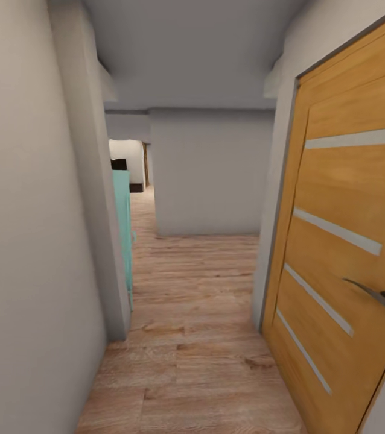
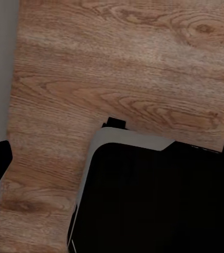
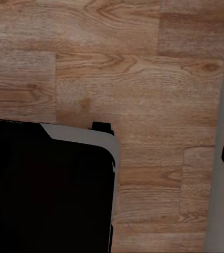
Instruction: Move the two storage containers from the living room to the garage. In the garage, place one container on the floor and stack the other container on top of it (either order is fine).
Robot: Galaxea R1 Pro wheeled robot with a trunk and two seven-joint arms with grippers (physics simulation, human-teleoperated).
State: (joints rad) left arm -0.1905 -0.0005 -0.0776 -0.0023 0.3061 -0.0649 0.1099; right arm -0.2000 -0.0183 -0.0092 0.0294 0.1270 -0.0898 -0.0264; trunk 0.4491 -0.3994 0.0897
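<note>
A wheeled robot faces down a narrow hallway of light wood plank flooring (image 1: 198, 337), hemmed by a plain white wall (image 1: 29, 229) on its left and an orange-wood door with pale glass slits and a curved metal handle (image 1: 343, 241) on its right. A turquoise cabinet edge (image 1: 123, 229) juts from behind the left wall's corner, ahead. The likeliest trouble, by the look of it, is the robot's black, grey-edged base (image 2: 154, 200) clipping that corner, the cabinet or the door frame in so tight a passage. The two orange-red storage containers appear nowhere here, so their place relative to the fingers cannot be judged; whether either gripper is spread or closed cannot be told either.
</note>
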